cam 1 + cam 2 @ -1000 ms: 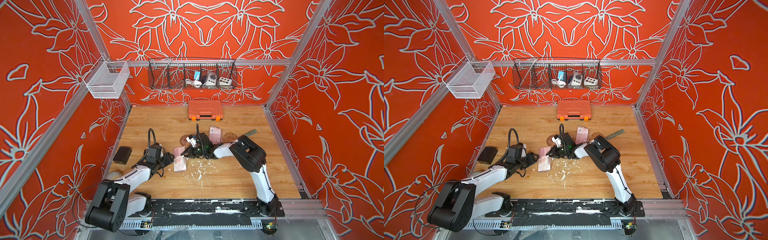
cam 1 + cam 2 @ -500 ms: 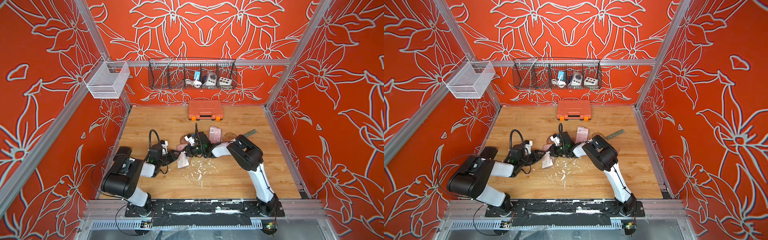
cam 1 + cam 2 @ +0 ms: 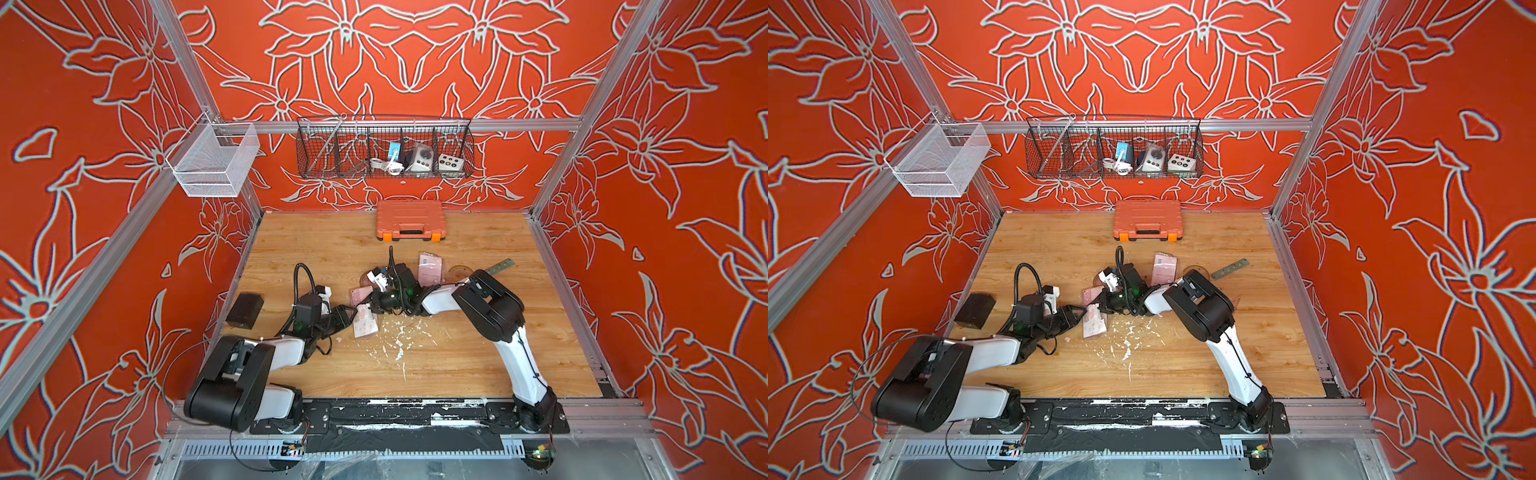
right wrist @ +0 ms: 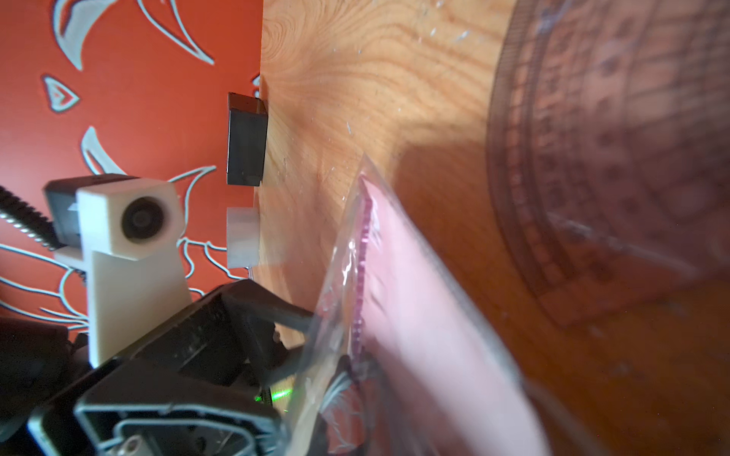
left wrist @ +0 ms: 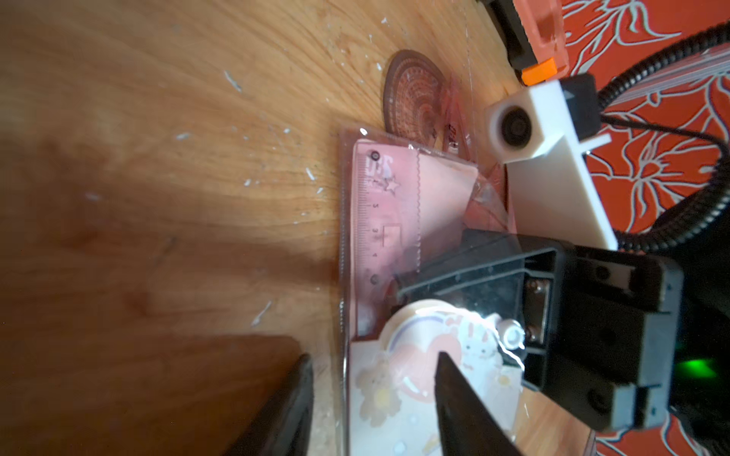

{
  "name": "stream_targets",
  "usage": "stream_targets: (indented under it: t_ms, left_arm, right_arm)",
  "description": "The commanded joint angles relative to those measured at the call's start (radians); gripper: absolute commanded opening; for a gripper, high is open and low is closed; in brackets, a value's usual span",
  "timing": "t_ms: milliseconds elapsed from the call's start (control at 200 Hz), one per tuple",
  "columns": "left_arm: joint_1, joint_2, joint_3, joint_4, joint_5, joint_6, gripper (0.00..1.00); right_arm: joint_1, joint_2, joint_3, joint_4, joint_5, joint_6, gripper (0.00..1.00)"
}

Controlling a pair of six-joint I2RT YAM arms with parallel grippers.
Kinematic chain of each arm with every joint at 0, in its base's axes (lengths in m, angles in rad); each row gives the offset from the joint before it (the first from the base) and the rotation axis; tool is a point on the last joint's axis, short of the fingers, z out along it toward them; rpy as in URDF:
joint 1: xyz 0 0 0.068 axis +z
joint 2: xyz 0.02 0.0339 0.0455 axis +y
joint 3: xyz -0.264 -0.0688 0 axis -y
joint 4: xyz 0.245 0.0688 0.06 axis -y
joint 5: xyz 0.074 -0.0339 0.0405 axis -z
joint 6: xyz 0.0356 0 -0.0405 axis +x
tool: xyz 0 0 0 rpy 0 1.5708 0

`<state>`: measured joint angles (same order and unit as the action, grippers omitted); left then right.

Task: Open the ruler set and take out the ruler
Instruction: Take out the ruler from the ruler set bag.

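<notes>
ruler set [image 3: 365,322] at mid table [image 3: 457,365], between both grippers.
right gripper [image 5: 399,288] is pinched on the clear pouch edge; left gripper [image 5: 371,357] has its jaws spread, one over the pouch and one beside it. the pink ruler [image 5: 369,221] is inside the pouch. a protractor [image 5: 414,98] lies at the pouch's far end. white scraps [image 3: 399,340] lie just beside it. second pink packet [image 3: 430,268], metal ruler [image 3: 498,267], orange case [image 3: 410,224] and black box [image 3: 245,309] lie apart.

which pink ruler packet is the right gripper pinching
The clear-plastic pink ruler packet with the cartoon card, beside the white scraps. The other pink packet lies untouched nearer the orange plastic case.
</notes>
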<state>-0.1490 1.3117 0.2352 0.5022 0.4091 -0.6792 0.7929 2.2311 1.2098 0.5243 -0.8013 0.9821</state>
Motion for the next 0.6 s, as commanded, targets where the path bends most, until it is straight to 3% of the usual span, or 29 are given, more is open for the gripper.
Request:
stream_targets:
  t_ms: [0, 190, 345, 595]
  left_arm:
    - [0.017, -0.089, -0.007, -0.140, -0.052, 0.030, 0.58]
    - [0.053, -0.187, -0.007, -0.086, 0.056, 0.044, 0.65]
    - [0.052, -0.195, -0.025, 0.120, 0.229, 0.021, 0.70]
    - [0.051, -0.254, -0.046, 0.283, 0.345, -0.008, 0.66]
  right_arm:
    - [0.004, -0.072, -0.067, 0.011, 0.012, -0.039, 0.00]
    - [0.002, -0.220, -0.158, 0.045, -0.032, -0.132, 0.00]
    - [-0.012, -0.336, -0.225, 0.080, -0.054, -0.158, 0.00]
    - [-0.043, -0.473, -0.246, 0.064, -0.045, -0.164, 0.00]
